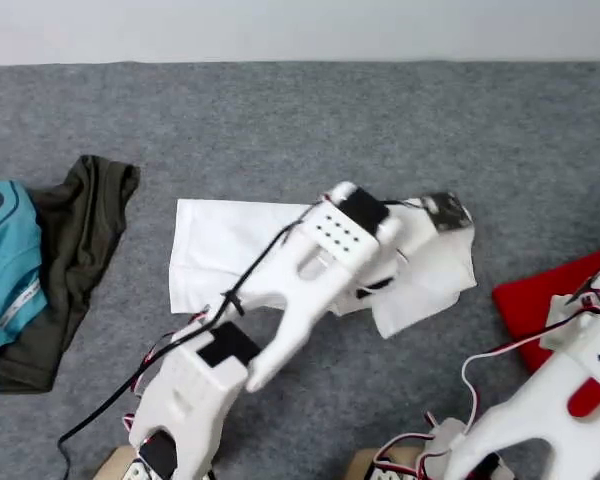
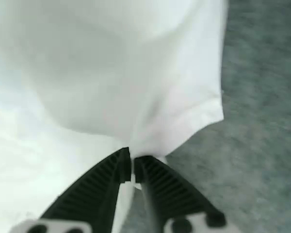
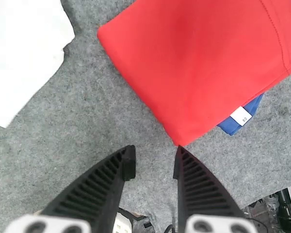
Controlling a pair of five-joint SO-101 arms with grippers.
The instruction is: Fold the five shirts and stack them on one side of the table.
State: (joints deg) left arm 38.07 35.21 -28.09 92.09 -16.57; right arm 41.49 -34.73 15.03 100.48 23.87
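Shirts lie across the grey table (image 1: 380,120), and the job looks partly done. On the far left the teal shirt (image 1: 5,270) lies in a loose heap. It seems to lie partly over the dark green shirt (image 1: 80,240), which is bunched up too. I think neither one is folded yet.

In the middle the white shirt (image 1: 230,255) lies mostly flat, but its right part is lifted and rumpled. The left gripper (image 2: 132,162) is at that part. Its two fingers are pressed together with a bit of white cloth pinched between them. So I think the white shirt is the one being folded now, and its fold is not finished.

On the right the red shirt (image 3: 199,63) lies flat with neat, straight edges, so it looks folded. It rests on top of the blue shirt (image 3: 242,121), which peeks out from under one edge. That looks like the start of the stack on the right side of the table. The right gripper (image 3: 153,162) hangs above bare table, just beside a corner of the red shirt. Its fingers are apart and hold nothing.

My guess is that two shirts are done and stacked, one is halfway, and the two on the left wait. Once folded, those three need to go onto the red one.
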